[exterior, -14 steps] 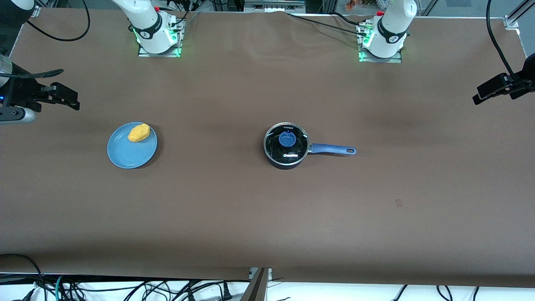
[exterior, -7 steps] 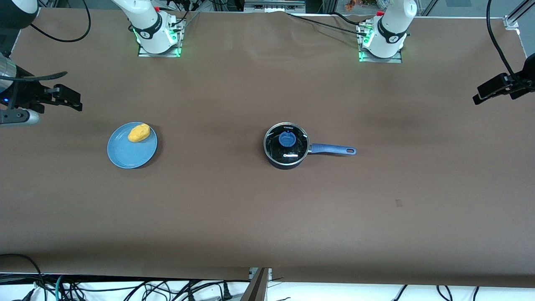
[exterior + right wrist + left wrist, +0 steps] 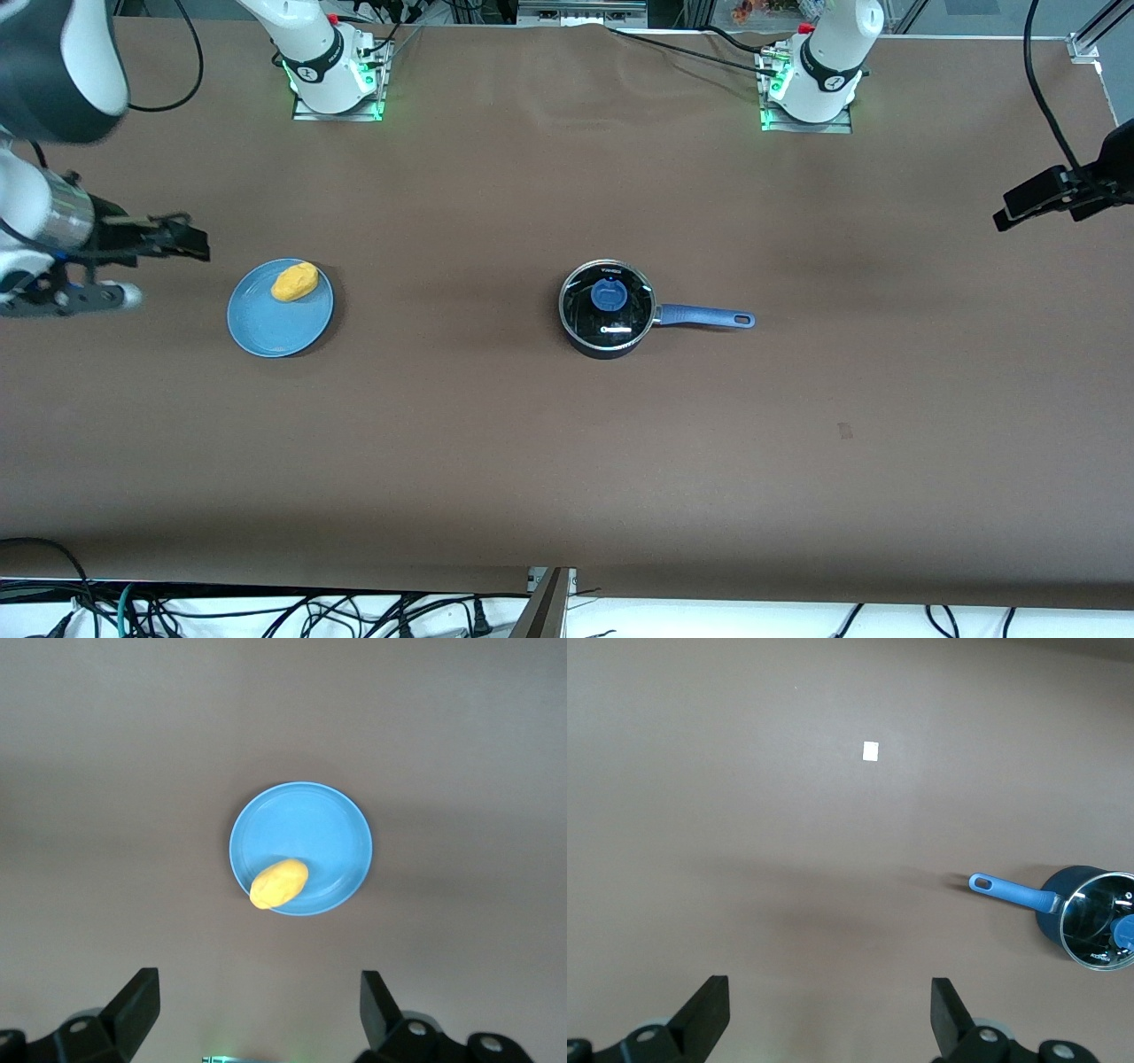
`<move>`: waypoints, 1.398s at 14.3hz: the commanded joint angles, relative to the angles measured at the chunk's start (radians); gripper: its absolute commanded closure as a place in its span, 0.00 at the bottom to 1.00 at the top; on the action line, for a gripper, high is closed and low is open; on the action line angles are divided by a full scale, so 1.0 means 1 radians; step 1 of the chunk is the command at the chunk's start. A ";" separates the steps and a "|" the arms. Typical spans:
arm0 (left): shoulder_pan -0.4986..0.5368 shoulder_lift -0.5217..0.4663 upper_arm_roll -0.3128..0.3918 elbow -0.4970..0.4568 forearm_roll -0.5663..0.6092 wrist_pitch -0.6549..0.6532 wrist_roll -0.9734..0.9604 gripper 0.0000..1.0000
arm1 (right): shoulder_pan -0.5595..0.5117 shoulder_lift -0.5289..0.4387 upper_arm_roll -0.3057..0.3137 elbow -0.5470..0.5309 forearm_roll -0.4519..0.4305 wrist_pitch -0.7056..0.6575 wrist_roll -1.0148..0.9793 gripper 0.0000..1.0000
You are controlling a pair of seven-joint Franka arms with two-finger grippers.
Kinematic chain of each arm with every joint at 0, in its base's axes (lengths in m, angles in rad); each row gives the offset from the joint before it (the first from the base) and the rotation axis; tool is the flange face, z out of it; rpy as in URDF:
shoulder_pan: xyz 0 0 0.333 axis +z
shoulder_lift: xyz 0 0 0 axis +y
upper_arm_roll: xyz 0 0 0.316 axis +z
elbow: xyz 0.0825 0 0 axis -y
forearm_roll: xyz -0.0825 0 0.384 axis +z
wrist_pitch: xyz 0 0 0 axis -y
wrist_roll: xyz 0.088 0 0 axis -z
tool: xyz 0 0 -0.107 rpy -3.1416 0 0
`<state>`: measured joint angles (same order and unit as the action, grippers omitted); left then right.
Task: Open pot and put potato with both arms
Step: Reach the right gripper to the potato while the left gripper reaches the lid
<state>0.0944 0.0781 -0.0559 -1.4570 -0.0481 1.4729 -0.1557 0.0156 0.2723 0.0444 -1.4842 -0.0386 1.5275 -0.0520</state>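
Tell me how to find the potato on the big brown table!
Look toward the right arm's end of the brown table for the flat blue plate. The potato lies on the plate's edge farther from the front camera. It's the only yellow-orange lump there.

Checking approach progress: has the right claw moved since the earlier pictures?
Yes. The right claw, open, has shifted toward the blue plate holding the potato.

The right gripper [image 3: 182,241] hangs at the frame's middle-left edge, jaws wide apart, holding nothing. The left gripper [image 3: 1010,211] hangs at the right edge, likewise spread and unladen.
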 commanded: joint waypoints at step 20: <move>-0.554 0.347 -0.019 0.001 -0.050 0.366 -0.573 0.00 | 0.080 0.081 -0.033 -0.398 -0.020 0.267 0.440 0.01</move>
<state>-0.4039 0.3951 -0.0932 -1.4663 -0.0929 1.8133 -0.6844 0.0981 0.4122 0.0279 -1.7539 -0.0883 1.7055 0.2999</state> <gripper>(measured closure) 0.000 0.004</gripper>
